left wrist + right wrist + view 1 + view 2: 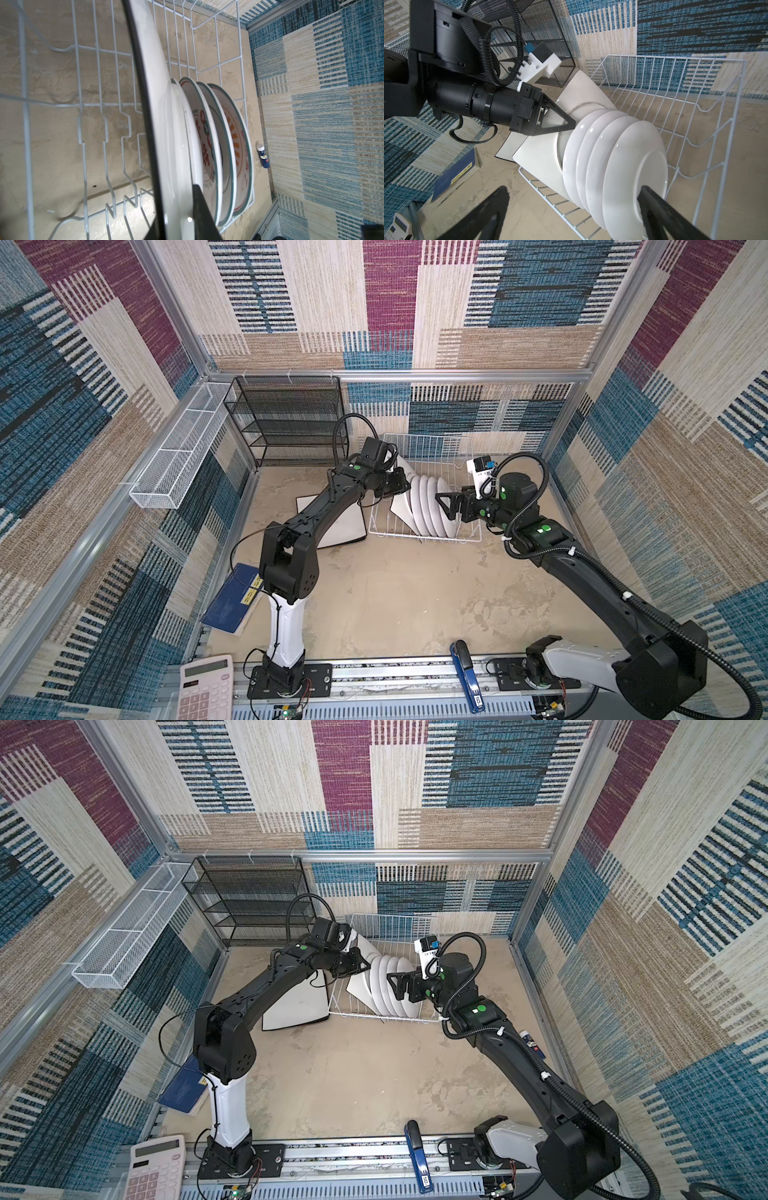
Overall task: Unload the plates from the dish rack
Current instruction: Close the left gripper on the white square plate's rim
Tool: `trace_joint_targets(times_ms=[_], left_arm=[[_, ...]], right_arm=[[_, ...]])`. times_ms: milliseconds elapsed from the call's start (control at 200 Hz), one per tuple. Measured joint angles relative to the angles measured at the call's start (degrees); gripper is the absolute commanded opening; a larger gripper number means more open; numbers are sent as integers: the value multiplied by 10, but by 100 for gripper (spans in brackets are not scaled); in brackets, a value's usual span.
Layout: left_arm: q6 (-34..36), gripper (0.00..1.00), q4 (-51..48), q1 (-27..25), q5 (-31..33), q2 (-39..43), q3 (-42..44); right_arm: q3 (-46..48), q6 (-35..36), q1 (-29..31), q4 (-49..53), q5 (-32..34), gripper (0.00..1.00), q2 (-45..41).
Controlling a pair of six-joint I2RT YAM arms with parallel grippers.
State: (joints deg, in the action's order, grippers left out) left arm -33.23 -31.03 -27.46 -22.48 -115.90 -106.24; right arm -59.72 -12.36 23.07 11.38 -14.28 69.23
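Though racked, plate (pixel 158 93) inside end effector (pixel 176 207)

Glossy plates (pixel 612 166) stand in the coated-wire dish rack (pixel 675 59) on a rough matt table (pixel 395 593).

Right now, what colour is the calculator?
Pink; the calculator shows best in a top view.

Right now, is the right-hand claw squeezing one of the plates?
No, the right gripper stands wide open, clamping none of the round white plates.
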Motion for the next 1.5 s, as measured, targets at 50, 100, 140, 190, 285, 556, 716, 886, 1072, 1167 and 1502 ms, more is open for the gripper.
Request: trace_joint_targets(times_ms=[50,100,140,190,285,556,716,886,1072,1167,1502], left_arm=[[-10,0,11,0,0,5,12],[-17,0,23,-1,0,12,24],[-26,0,33,-3,3,16,33],[-32,0,43,-8,11,22,43],[-43,0,59,-15,22,30,55],[-51,0,61,-25,41,38,59],[-51,0,49,-29,50,43,54],[-49,0,26,-30,58,56,40],[-44,0,5,-30,58,67,26],[-40,0,-7,-30,60,73,17],[3,0,-56,-33,90,104,-4]], right_arm=[[0,0,0,0,2,99,0],[0,0,0,0,5,99,0],[0,0,0,0,5,99,0],[0,0,0,0,5,99,0],[0,0,0,0,6,99,0],[0,7,0,0,9,99,0],[0,7,0,0,10,99,0],[-3,9,0,0,10,99,0],[-3,10,0,0,14,99,-1],[-3,11,0,0,14,99,-5],[5,11,0,-18,22,99,-19]])
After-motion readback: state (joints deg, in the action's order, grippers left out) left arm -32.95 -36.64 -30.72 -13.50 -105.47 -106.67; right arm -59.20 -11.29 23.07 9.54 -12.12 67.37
